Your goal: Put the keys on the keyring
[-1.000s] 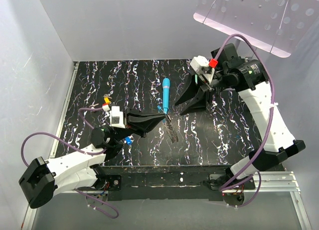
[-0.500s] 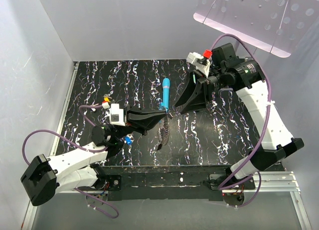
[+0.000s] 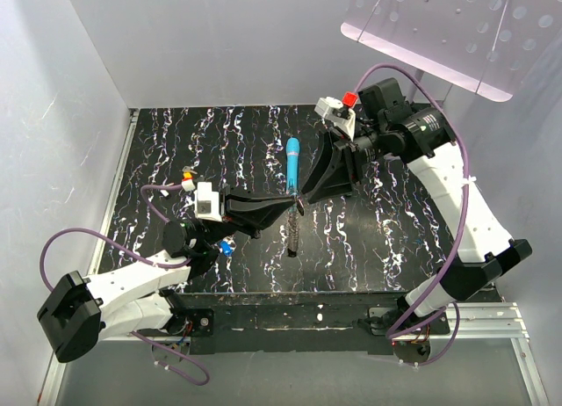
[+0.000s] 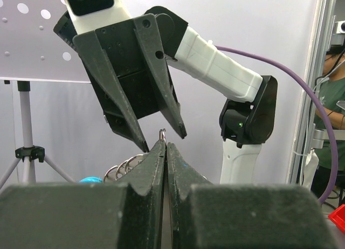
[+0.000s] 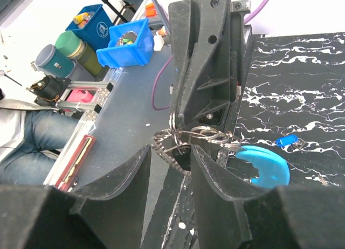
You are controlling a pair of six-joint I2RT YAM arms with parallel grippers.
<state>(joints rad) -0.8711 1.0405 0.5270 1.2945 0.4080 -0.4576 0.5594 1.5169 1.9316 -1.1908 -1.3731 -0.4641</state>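
**Right arm brought in over the pinched keyring, chain swung straight**

Since a second ago the right gripper (image 3: 305,198) has been moved just slightly left and inward, and it's still moving slowly right at the tip of the left gripper (image 3: 285,206). The dangling chain (image 3: 292,235) has also been swung from slanted to hanging pretty much straight down.

The left gripper is clamped fully shut on the keyring (image 5: 264,171). A bit of metal loop (image 4: 163,133) can be seen poking out between the pinched fingers, with the blue curved part and the beaded chain hung below it. The right jaws are held partly apart around that loop, and nothing is gripped by them yet. No key is being carried. A blue-headed key (image 5: 288,140) is left lying on the table (image 3: 395,239), apart from the ring, down by the left arm.

What could get messed up: if the right jaws are closed slightly off, the thin loop could be knocked sideways or yanked out of the pinch, and the whole ring would be dropped. The loose chain could also get snagged on a fingertip
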